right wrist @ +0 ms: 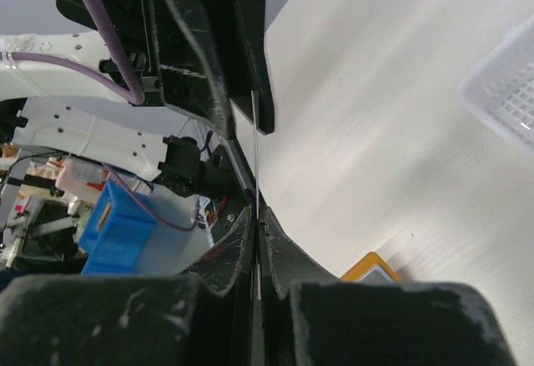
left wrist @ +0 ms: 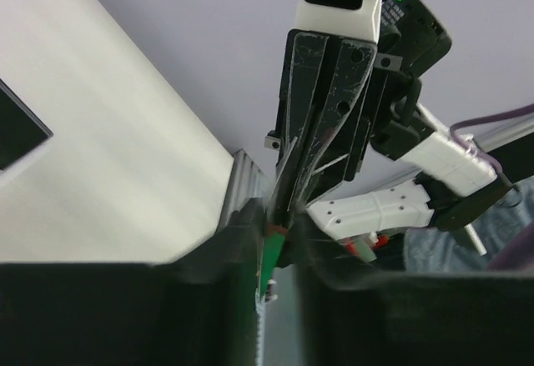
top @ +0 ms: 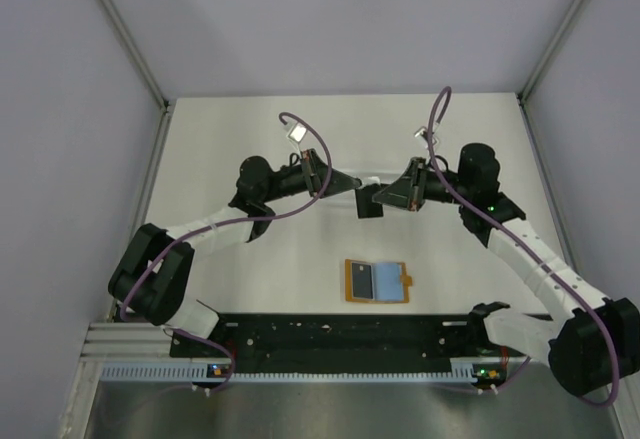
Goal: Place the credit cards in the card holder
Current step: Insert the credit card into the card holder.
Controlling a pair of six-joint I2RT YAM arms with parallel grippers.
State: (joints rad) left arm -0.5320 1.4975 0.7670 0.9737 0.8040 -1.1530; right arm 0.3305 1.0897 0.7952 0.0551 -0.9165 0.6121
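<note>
Lying open on the table [top: 270, 274], your card holder [top: 377, 281] shows a blue-grey panel. Your right gripper [right wrist: 255, 213] clamps a credit card [right wrist: 254, 149]; whether the left gripper [left wrist: 279, 220] grips, you cannot tell.

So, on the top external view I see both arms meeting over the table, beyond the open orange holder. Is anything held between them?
Observer: Yes. The right wrist view shows the right fingers shut on a thin flat credit card, seen edge-on.
Operator: Does the left arm grip it too?
Observer: The card's far end lies alongside the left fingers. Whether they clamp it, I cannot tell.
</note>
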